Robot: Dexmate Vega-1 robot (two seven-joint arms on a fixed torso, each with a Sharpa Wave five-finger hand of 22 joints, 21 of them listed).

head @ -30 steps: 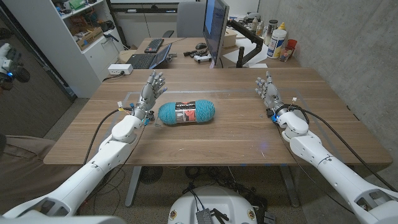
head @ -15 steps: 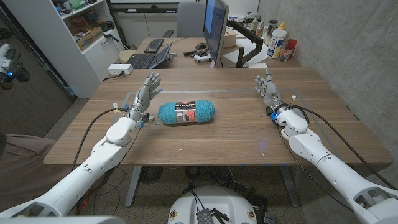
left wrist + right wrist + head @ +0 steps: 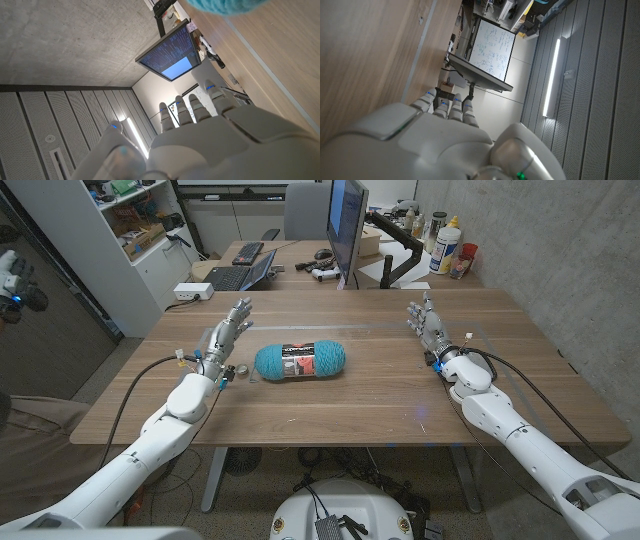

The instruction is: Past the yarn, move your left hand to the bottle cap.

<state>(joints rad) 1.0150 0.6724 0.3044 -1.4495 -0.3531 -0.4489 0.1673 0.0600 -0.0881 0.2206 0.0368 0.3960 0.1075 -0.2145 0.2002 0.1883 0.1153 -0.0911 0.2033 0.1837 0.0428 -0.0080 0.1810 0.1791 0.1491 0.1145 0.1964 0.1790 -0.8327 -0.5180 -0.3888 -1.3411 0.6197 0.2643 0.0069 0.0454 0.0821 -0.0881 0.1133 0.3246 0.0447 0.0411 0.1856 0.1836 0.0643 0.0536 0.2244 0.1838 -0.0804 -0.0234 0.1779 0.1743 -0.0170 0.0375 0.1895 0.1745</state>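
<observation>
Across the wooden table (image 3: 360,395) we are looking down at two arms reaching in from the near edge. The yarn (image 3: 300,361) is lying left of the middle, with its long axis running side to side. The monitor (image 3: 345,225) is standing on the desk behind.

Our left hand (image 3: 228,330) is hovering just beyond the yarn's left end, fingers apart and pointing away from us, holding nothing. Our right hand (image 3: 428,323) is waiting well apart on the other side, fingers likewise spread and empty.

Smallest of all, a dark round thing is sitting just off the yarn's left end, beside our left wrist. We are taking it for the bottle cap (image 3: 243,371), though it is too small to be sure.

We are judging that the cap is lying nearer to us than the left hand's fingertips and slightly to their right. The coming move is therefore calling for drawing back and down alongside the yarn's end. The left hand is by far the nearer one.
</observation>
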